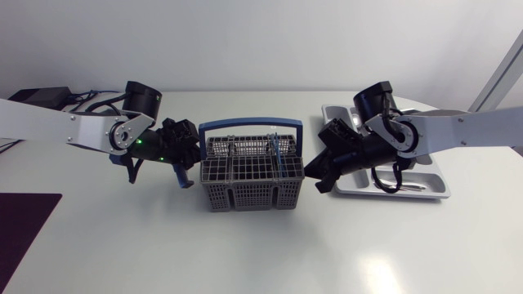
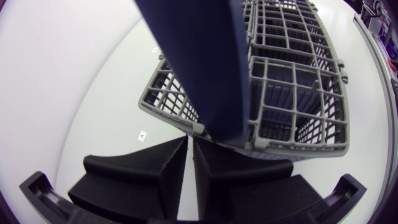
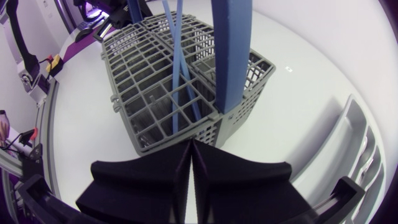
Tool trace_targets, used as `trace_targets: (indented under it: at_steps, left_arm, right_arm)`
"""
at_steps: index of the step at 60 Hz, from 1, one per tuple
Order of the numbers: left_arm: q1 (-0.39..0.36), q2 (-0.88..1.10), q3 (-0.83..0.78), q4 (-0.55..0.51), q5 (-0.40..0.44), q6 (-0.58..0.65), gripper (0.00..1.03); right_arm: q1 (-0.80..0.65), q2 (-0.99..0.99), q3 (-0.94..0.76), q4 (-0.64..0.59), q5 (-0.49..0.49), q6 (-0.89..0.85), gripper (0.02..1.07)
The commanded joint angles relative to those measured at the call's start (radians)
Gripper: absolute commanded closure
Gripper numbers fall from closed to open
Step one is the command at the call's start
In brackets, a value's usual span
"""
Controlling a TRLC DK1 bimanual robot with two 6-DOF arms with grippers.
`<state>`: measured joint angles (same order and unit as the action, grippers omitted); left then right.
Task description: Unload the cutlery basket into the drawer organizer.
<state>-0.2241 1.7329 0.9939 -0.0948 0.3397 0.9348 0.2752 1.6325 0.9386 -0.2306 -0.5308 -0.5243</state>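
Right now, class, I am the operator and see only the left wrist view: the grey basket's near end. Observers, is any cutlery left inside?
Observer: Yes, thin blue pieces stand in the cutlery basket at its far end, beside the right gripper.
Operator: Where is the organizer?
Observer: The drawer organizer lies beyond that end, partly under the right arm.
Operator: Is that gripper holding anything?
Observer: No, its fingers are shut on nothing.

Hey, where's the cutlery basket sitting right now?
In the head view the cutlery basket stands at the middle of the table, between the left gripper and the right gripper, with the drawer organizer beyond the right gripper.
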Motion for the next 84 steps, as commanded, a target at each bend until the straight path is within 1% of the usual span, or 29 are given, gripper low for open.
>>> trace_targets:
  at_steps: [1, 3, 6, 9, 12, 16, 18, 20, 22, 24, 34, 41, 45, 48, 54, 66, 74, 75, 81, 84]
  left_arm:
    - [0.009, -0.007, -0.012, 0.004, 0.025, -0.016, 0.84]
    - [0.017, -0.022, -0.023, 0.004, 0.025, -0.016, 0.82]
    - [0.026, -0.045, -0.040, 0.004, 0.025, -0.016, 0.76]
    - [0.040, -0.070, -0.057, 0.006, 0.025, -0.016, 0.71]
    - [0.045, -0.093, -0.072, 0.006, 0.025, -0.017, 0.70]
    - [0.058, -0.122, -0.092, 0.006, 0.027, -0.019, 0.61]
    - [0.062, -0.142, -0.104, 0.006, 0.028, -0.021, 0.55]
    - [0.065, -0.156, -0.113, 0.007, 0.028, -0.021, 0.50]
    - [0.066, -0.177, -0.124, 0.006, 0.030, -0.022, 0.44]
    - [0.066, -0.196, -0.132, 0.006, 0.030, -0.024, 0.39]
    - [0.062, -0.280, -0.166, 0.006, 0.032, -0.040, 0.27]
    - [0.032, -0.329, -0.193, 0.006, 0.032, -0.054, 0.20]
    - [0.017, -0.348, -0.201, 0.006, 0.033, -0.065, 0.20]
    - [0.002, -0.360, -0.209, 0.007, 0.033, -0.071, 0.17]
    - [-0.029, -0.365, -0.219, 0.018, 0.033, -0.083, 0.17]
    - [-0.096, -0.337, -0.230, 0.084, 0.033, -0.125, 0.17]
    - [-0.143, -0.279, -0.176, 0.099, 0.033, -0.214, 0.17]
    - [-0.152, -0.266, -0.161, 0.099, 0.033, -0.240, 0.17]
    - [-0.182, -0.230, -0.123, 0.109, 0.033, -0.306, 0.17]
    - [-0.195, -0.220, -0.120, 0.124, 0.032, -0.309, 0.17]
  right_arm:
    - [0.013, -0.046, -0.050, 0.051, 0.034, 0.004, 0.97]
    - [0.013, -0.072, -0.077, 0.070, 0.060, 0.004, 0.91]
    - [0.013, -0.112, -0.109, 0.086, 0.074, 0.001, 0.76]
    - [0.013, -0.151, -0.127, 0.086, 0.081, 0.000, 0.69]
    - [0.009, -0.194, -0.146, 0.086, 0.083, -0.002, 0.63]
    - [-0.002, -0.243, -0.161, 0.085, 0.081, 0.000, 0.54]
    - [-0.007, -0.266, -0.169, 0.083, 0.080, 0.000, 0.54]
    - [-0.010, -0.286, -0.176, 0.085, 0.080, 0.001, 0.54]
    - [-0.011, -0.303, -0.182, 0.085, 0.077, 0.004, 0.54]
    - [-0.011, -0.316, -0.190, 0.085, 0.075, 0.007, 0.53]
    - [0.021, -0.344, -0.205, 0.091, 0.068, 0.033, 0.53]
    - [0.067, -0.326, -0.199, 0.119, 0.072, 0.056, 0.53]
    - [0.091, -0.313, -0.195, 0.142, 0.081, 0.076, 0.53]
    - [0.113, -0.296, -0.185, 0.152, 0.094, 0.087, 0.53]
    - [0.147, -0.261, -0.167, 0.178, 0.121, 0.110, 0.53]
    - [0.176, -0.183, -0.144, 0.255, 0.164, 0.141, 0.53]
    - [0.171, -0.180, -0.142, 0.266, 0.163, 0.147, 0.53]
    - [0.171, -0.188, -0.147, 0.266, 0.163, 0.147, 0.53]
    - [0.163, -0.230, -0.175, 0.261, 0.160, 0.145, 0.53]
    - [0.159, -0.246, -0.187, 0.263, 0.158, 0.145, 0.53]
